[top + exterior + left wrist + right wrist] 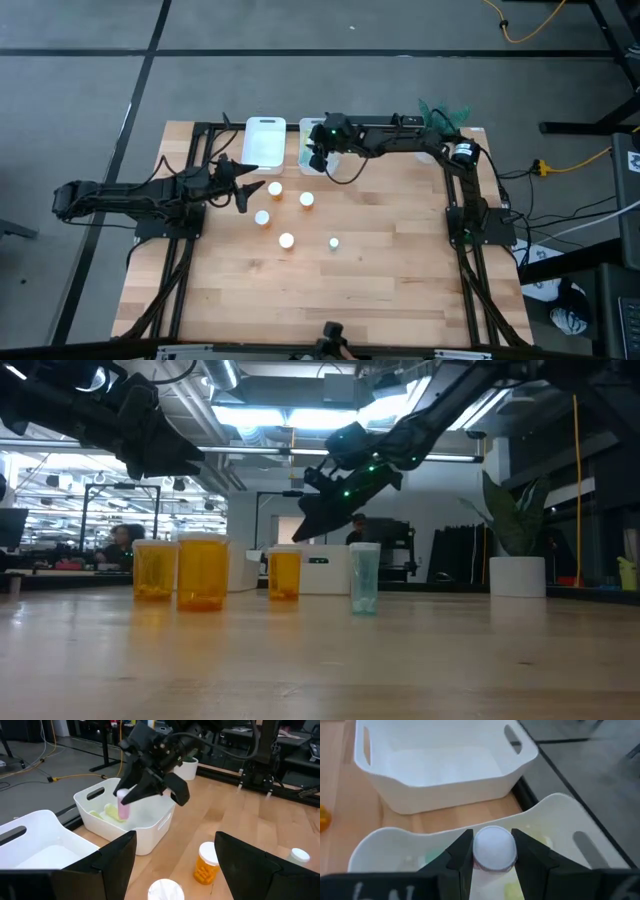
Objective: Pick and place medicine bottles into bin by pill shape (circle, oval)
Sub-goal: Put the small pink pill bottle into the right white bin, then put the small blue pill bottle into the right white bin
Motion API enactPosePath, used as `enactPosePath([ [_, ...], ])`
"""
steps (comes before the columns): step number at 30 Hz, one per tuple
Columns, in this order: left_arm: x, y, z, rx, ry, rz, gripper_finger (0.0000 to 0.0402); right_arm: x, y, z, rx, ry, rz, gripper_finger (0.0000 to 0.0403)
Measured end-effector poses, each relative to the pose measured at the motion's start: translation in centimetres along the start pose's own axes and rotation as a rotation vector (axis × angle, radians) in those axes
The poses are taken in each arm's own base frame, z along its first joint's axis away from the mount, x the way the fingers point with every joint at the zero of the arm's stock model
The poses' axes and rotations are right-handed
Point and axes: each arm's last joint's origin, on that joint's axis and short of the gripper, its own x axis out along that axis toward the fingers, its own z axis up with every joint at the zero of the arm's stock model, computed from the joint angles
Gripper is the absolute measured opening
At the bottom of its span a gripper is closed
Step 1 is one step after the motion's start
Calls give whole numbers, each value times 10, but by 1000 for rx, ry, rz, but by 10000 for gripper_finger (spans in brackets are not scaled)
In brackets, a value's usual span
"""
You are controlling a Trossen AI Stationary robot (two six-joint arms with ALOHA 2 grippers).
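My right gripper (317, 157) is shut on a slim pinkish bottle (123, 808) with a white cap (493, 848), above the right white bin (150, 822). Pale green bottles (108, 813) lie in that bin. On the table stand three orange bottles (275, 188) (307, 199) (262, 217), one more bottle (287, 240) and a slim pale green one (334, 242). My left gripper (240, 186) is open and empty, above the table just left of the orange bottles; its fingers (112, 862) stand wide apart. My right gripper pinches the pinkish bottle between its two fingers, just below the white cap (493, 851). The fingers come from above, slanting down. The bottle hangs about upright below them (123, 810), lifted clear, inside the rim of the right bin.
An empty white bin (265, 141) stands left of the right bin at the table's far edge. A white pot with a green plant (517, 574) stands at the far right corner. Bare wood lies toward the near edge.
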Motion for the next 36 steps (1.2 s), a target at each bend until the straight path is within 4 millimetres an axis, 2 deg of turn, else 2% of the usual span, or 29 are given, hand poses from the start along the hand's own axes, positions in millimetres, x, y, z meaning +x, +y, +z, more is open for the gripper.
enactPosePath([
  [15,0,0,0,1,0,0,260,10,-6,-15,82,72,-4,121],
  [36,0,0,0,0,0,0,260,9,-9,-19,87,104,-10,172],
])
